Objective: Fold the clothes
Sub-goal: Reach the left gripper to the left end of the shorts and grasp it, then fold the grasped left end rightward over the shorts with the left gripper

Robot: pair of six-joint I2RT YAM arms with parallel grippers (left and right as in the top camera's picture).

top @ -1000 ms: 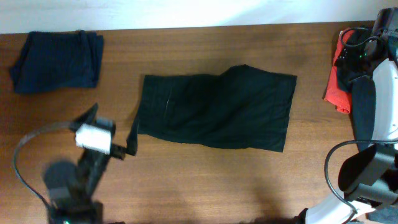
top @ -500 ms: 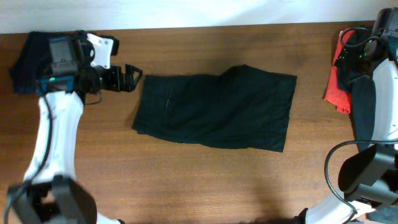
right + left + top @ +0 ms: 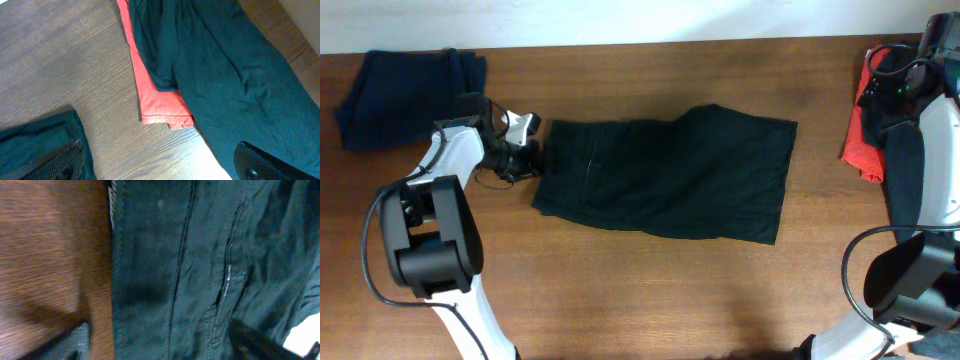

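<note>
The black shorts-shaped garment [image 3: 670,180] lies spread flat mid-table. My left gripper [image 3: 527,157] is low at its left edge. In the left wrist view the gripper [image 3: 160,350] is open, one finger over the wood and one over the seamed black fabric [image 3: 200,265]. A folded dark navy garment [image 3: 412,97] lies at the back left. A red garment [image 3: 863,145] lies at the far right; in the right wrist view it [image 3: 160,105] is partly covered by a black garment [image 3: 225,75]. My right gripper [image 3: 165,167] is open above the wood beside them, holding nothing.
The right arm [image 3: 920,170] stands over the table's right edge beside the red garment. More dark cloth [image 3: 30,145] shows at the lower left of the right wrist view. Bare wood [image 3: 650,290] lies in front of the shorts.
My left arm swung from the front left up toward the navy garment, then down to the left edge of the black shorts. The right arm has not moved.
</note>
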